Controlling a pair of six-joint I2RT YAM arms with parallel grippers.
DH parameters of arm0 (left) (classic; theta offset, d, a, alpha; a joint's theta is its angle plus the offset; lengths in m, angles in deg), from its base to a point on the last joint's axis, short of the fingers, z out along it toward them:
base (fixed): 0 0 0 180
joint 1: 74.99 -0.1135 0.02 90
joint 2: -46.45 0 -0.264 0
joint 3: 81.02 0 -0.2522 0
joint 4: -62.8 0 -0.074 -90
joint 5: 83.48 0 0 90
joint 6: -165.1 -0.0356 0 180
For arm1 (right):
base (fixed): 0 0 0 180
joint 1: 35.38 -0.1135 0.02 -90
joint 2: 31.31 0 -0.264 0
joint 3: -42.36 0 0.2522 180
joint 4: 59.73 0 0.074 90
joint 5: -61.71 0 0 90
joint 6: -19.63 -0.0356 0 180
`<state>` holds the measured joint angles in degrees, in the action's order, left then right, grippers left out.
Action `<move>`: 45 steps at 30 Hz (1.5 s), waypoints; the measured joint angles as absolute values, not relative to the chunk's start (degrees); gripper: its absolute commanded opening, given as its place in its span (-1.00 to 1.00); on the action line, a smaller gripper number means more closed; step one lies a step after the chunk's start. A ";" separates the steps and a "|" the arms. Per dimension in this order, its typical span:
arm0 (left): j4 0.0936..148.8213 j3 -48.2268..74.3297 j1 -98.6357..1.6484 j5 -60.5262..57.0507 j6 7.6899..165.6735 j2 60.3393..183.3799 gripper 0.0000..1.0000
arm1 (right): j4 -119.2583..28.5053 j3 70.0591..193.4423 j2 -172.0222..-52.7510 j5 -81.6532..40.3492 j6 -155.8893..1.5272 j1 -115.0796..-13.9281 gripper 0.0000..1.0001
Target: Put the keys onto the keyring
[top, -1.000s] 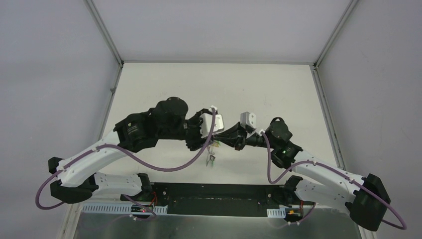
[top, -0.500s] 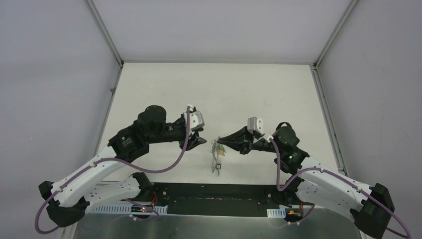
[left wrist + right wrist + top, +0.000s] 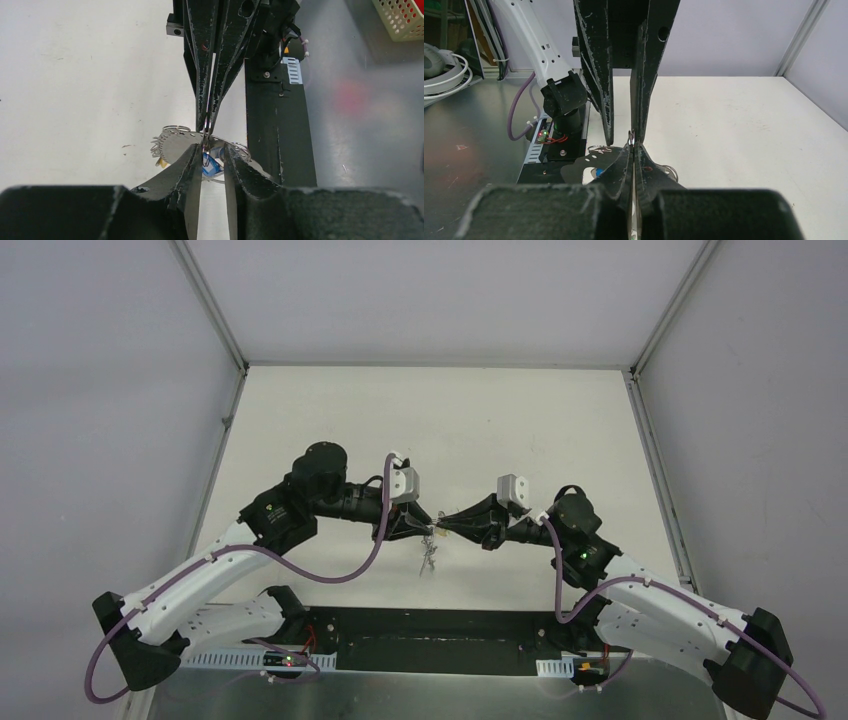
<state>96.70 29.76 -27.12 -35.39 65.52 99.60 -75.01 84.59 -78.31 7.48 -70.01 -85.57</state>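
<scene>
I've got the two hands tip to tip over the near middle of the tabletop. My right hand is clenched tight, and in the left wrist view its fingertips pinch the thin wire of the keyring. My left hand comes in from the left, its jaws parted a little. The keyring wire runs up through that gap, and I see daylight beside it, so the left hand is released rather than clamped. In the right wrist view, one of the left hand's fingers meets the tip of my right hand, and the other stands apart to the left. The keys dangle in a small bunch just below where the hands meet. A blue key shows between my left fingers. The bunch hangs clear of the tabletop.
</scene>
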 measured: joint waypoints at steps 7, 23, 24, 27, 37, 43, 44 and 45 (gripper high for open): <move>98.71 29.67 -27.12 -35.41 64.42 99.71 -0.82 | -74.79 84.59 -78.31 7.48 -70.01 -85.57 -1.00; 101.10 29.06 -27.07 -34.01 63.53 100.36 -1.00 | -74.75 84.59 -78.62 7.50 -70.53 -85.66 -1.00; 101.18 29.02 -27.05 -34.01 63.53 100.47 -1.00 | -74.66 84.59 -78.64 7.50 -70.57 -85.66 -1.00; 101.42 29.02 -26.94 -33.88 63.38 100.60 -1.00 | -74.59 84.59 -78.68 7.48 -70.81 -85.66 -1.00; 102.06 28.99 -24.73 -31.02 60.93 101.39 -1.00 | -74.35 84.32 -78.75 7.04 -72.24 -85.66 -1.00; 102.06 28.80 -23.14 -28.57 59.14 102.31 -0.80 | -74.37 84.32 -78.75 6.51 -72.96 -85.66 -1.00; 102.04 28.80 -23.03 -28.00 58.81 102.31 -0.72 | -74.40 84.32 -78.75 6.40 -73.09 -85.66 -1.00; 102.01 28.80 -22.79 -27.39 58.46 102.27 -0.61 | -74.46 84.32 -78.75 6.38 -73.13 -85.66 -1.00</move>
<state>102.01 28.80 -22.79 -27.39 58.46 102.27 -74.46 84.32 -78.75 6.38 -73.13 -85.66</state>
